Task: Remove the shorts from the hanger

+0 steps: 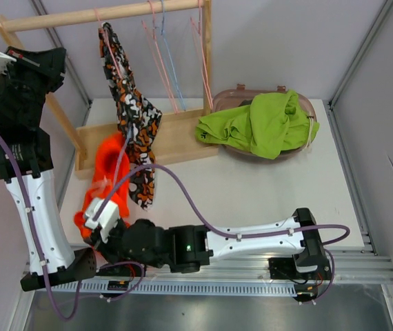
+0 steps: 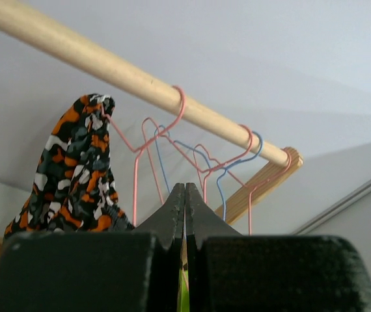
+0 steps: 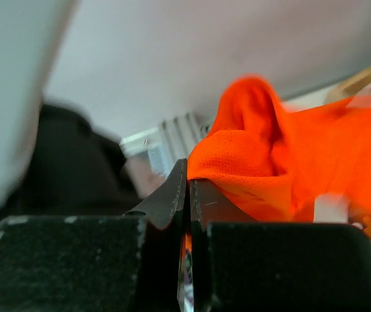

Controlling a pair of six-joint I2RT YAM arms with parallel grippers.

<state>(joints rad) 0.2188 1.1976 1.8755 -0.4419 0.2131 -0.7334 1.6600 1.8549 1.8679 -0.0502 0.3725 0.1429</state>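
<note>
While the right arm was stretched out well above the near edge of the tabletop (image 1: 252, 189), its pincer (image 3: 187, 172) was at the orange shorts (image 1: 110, 165), which it held up above the left front of the tabletop, just before the wooden base (image 1: 179, 134) of the rack.

Right pincer: fingers together, no gap visible in the wrist view. Orange mesh cloth draped over one finger (image 3: 215, 207), and its edge met the seam at the tips, so the pincer was clamped on an edge of the orange shorts.

Left pincer (image 2: 185, 192): raised high at the left, fingers pressed flat together, holding nothing and touching nothing. It pointed up toward the wooden rod (image 2: 107, 65).

Other shorts:
- The camouflage shorts (image 1: 131, 103) hung from a pink hanger (image 2: 166, 123) at the left end of the rod, their lower part falling next to the orange pair.
- The lime green shorts (image 1: 258, 124) lay bunched in a brown basket (image 1: 232, 92) at the right rear of the tabletop, well apart from both pincers.

Bare wire hangers, pink and one blue hanger (image 1: 171, 69), hung further along the rod to the right of the camouflage pair.
</note>
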